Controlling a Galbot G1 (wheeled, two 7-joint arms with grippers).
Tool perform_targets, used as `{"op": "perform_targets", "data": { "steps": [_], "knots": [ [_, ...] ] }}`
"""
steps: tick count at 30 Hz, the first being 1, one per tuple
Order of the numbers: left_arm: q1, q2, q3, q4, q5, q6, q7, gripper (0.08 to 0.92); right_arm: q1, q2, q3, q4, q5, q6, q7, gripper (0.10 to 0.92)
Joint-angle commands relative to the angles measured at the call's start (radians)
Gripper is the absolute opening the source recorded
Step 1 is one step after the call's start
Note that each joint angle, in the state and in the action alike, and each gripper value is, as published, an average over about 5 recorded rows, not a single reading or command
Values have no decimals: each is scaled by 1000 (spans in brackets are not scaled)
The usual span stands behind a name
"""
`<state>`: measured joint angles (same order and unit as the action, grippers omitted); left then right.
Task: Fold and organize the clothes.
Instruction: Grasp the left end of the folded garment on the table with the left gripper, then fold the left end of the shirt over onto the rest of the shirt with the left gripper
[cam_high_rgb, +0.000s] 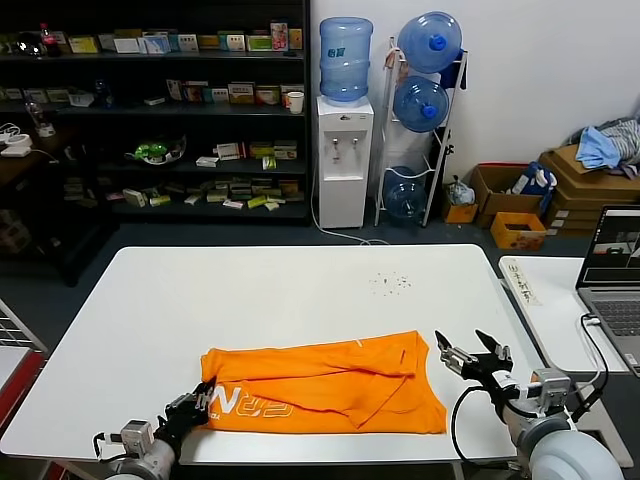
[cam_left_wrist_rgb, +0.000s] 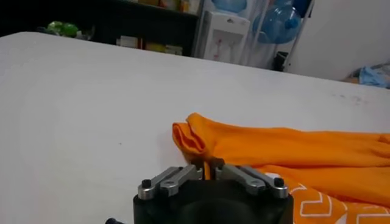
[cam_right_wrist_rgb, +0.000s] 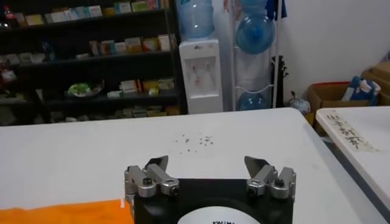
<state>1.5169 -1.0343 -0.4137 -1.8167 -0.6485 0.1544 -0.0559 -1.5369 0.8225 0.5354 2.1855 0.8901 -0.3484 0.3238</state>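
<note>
Orange T-shirt (cam_high_rgb: 325, 385), partly folded, on white desk (cam_high_rgb: 250, 300).
Left gripper (cam_high_rgb: 197, 400): jaws clenched on the shirt's near-left edge. Right gripper (cam_high_rgb: 468, 355): jaws released, beside the shirt's right edge.

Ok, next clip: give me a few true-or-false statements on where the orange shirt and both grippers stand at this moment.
1. The bright orange cotton T-shirt lies partly folded on the white table, white lettering showing near its left end. True.
2. The left gripper hangs open, clear of the shirt. False: its fingers are closed on the shirt's edge at the near left corner.
3. The right gripper is open, beside the shirt's right edge, holding nothing. True.
4. The shirt hangs over the table's front edge. False: it lies wholly on the tabletop.
5. A grey laptop sits on the shirt. False: it is on a separate surface to the right.
</note>
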Motion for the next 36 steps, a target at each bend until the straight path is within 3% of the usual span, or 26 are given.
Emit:
{"op": "perform_targets", "data": {
  "steps": [1,10,20,26,31,36],
  "knots": [
    [1,2,-12,-38,-9,0,-6,127,12,2,-3,-8,-4,11,-4,823],
    [9,32,-161,-78,116,14,7,107,69,17,-40,-47,-13,19,-4,823],
    [62,201,-476,21,255,43,44,107,142,36,-92,-91,-29,24,-4,823],
    [90,268,-588,77,329,33,52,107,171,46,-117,-106,-38,25,-3,823],
    [120,267,-603,8,343,34,51,107,181,54,-131,-112,-47,23,-2,823],
    [161,231,-505,-194,16,143,-4,107,183,58,-137,-113,-52,20,1,823]
  ]
}}
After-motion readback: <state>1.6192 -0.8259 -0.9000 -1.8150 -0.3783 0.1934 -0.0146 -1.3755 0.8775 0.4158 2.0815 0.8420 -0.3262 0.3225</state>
